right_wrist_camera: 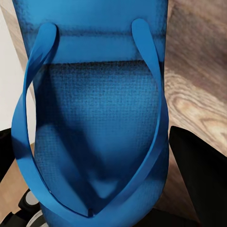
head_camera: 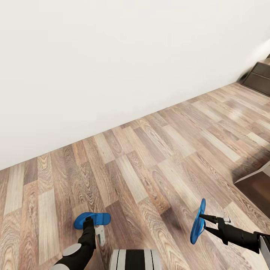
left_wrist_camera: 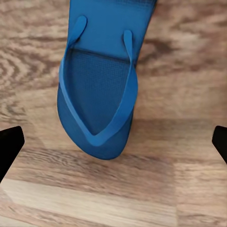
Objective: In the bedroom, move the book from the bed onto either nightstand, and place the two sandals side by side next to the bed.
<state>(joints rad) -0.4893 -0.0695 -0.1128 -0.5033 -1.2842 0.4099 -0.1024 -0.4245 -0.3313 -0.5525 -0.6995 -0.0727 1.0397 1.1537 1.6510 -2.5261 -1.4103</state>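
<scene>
Right hand [head_camera: 205, 222] clamps one blue sandal [head_camera: 198, 222] by its sole, held on edge above the floor [head_camera: 150, 168], long axis near vertical. Left hand [head_camera: 93, 227] stands wide, fingers well apart; the second sandal [head_camera: 92, 219] lies flat on the planks just ahead of it, strap up, long axis running straight away from the hand. Left arm is nearer that one.

**No readable text**

No lettering, labels, brand marks or numbers resolve in any view. The two flat bright blue sandals [head_camera: 92, 219] [head_camera: 198, 221] have plain straps and textured footbeds, no logo. The brown wood-plank floor [head_camera: 150, 165], the plain white wall [head_camera: 112, 56] and the dark-brown wooden cabinet [head_camera: 260, 77] at the far right are unmarked as well.
</scene>
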